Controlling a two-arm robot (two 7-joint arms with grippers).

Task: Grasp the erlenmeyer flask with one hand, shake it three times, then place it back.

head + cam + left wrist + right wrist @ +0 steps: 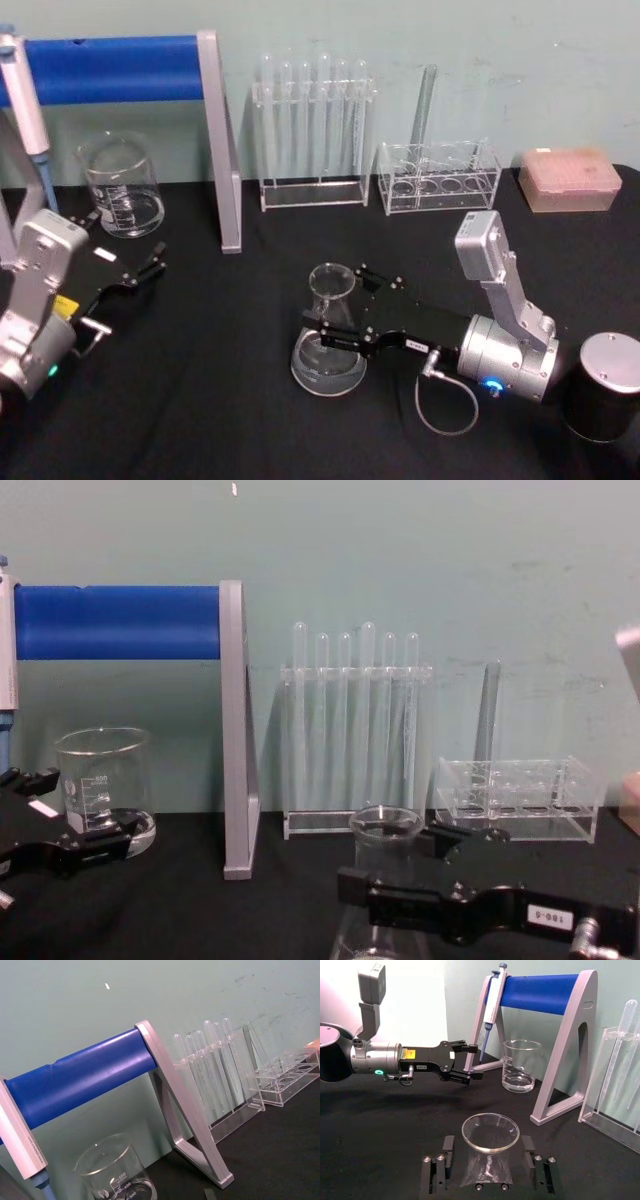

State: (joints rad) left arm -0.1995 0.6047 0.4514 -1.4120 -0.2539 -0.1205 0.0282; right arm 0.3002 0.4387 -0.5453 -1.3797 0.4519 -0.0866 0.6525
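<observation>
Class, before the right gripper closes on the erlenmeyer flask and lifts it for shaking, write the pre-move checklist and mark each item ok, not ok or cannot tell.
1. Right gripper open, one finger on each side of the erlenmeyer flask neck: ok.
2. Flask upright on the black table: ok.
3. Finger pads touching the glass: cannot tell.
4. Left gripper away from the flask, near the beaker: ok.
5. Test tube rack behind, apart from the flask: ok.
6. Liquid in the flask: cannot tell.
</observation>
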